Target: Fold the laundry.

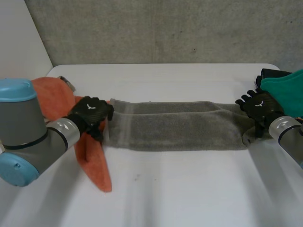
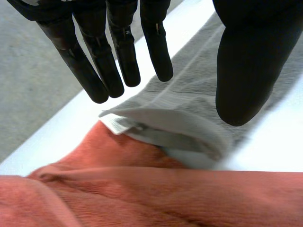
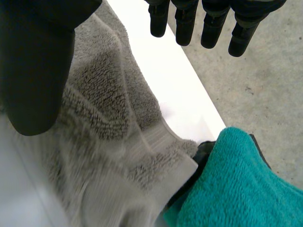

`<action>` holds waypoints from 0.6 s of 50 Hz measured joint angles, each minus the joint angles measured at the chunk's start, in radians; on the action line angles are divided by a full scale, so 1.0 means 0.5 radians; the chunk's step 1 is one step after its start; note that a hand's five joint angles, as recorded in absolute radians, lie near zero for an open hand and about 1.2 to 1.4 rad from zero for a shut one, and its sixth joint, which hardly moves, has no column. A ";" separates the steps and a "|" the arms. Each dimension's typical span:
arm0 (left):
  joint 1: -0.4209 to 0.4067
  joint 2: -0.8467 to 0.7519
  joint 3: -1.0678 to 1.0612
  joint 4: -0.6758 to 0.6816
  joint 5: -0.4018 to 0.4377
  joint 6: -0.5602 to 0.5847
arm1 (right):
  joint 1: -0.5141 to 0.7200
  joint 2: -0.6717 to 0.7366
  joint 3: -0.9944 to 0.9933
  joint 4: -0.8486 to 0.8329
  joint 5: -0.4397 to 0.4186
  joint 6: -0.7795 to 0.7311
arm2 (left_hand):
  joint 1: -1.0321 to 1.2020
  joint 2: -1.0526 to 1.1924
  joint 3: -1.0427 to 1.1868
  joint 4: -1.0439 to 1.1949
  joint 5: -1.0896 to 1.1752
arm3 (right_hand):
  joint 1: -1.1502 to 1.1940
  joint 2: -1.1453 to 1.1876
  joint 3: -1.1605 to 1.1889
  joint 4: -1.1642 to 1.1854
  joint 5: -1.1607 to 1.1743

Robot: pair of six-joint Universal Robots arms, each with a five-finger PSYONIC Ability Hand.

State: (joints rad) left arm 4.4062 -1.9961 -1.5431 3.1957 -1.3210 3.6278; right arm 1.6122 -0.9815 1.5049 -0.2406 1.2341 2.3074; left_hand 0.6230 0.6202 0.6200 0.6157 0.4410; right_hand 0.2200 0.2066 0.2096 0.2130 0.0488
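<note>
A grey towel (image 1: pixel 180 125), folded into a long strip, lies across the middle of the white table (image 1: pixel 189 189). My left hand (image 1: pixel 90 113) is at its left end, which rests on an orange towel (image 1: pixel 57 99). In the left wrist view that hand (image 2: pixel 118 56) hovers over the grey towel's (image 2: pixel 189 109) end, with straight fingers and the thumb held apart, holding nothing. My right hand (image 1: pixel 259 105) is at the strip's right end. Seen from the right wrist, this hand (image 3: pixel 33 71) is open above the grey towel (image 3: pixel 104 142), thumb wide of the fingers.
The orange towel (image 2: pixel 142 189) sprawls at the left, reaching toward the table's front. A teal towel (image 1: pixel 286 92) (image 3: pixel 227 189) lies on a black item (image 1: pixel 267 74) at the right edge, touching the grey strip's end. A grey wall runs behind the table.
</note>
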 measured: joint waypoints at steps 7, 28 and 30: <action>0.105 -0.007 0.105 0.055 -0.012 0.075 | 0.000 -0.005 -0.004 -0.008 0.008 0.029 | -0.569 -0.545 -0.545 -0.558 -0.564 | 0.000 0.000 0.000 0.000 0.000; 0.427 -0.556 0.532 -0.076 0.251 0.790 | 0.004 0.011 -0.001 0.001 0.010 0.023 | -0.715 -0.707 -0.718 -0.699 -0.703 | 0.000 0.000 0.000 0.000 0.000; 0.427 -0.605 0.551 -0.072 0.253 0.821 | 0.004 0.012 0.001 0.001 0.010 0.023 | -0.548 -0.573 -0.582 -0.559 -0.561 | 0.000 0.000 0.000 0.000 0.000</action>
State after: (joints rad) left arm 4.6196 -2.2986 -1.2676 3.1595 -1.1945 4.0382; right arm 1.6140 -0.9757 1.5052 -0.2400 1.2392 2.3187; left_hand 0.3489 0.3340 0.3292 0.3360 0.1605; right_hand 0.2200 0.2066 0.2096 0.2130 0.0488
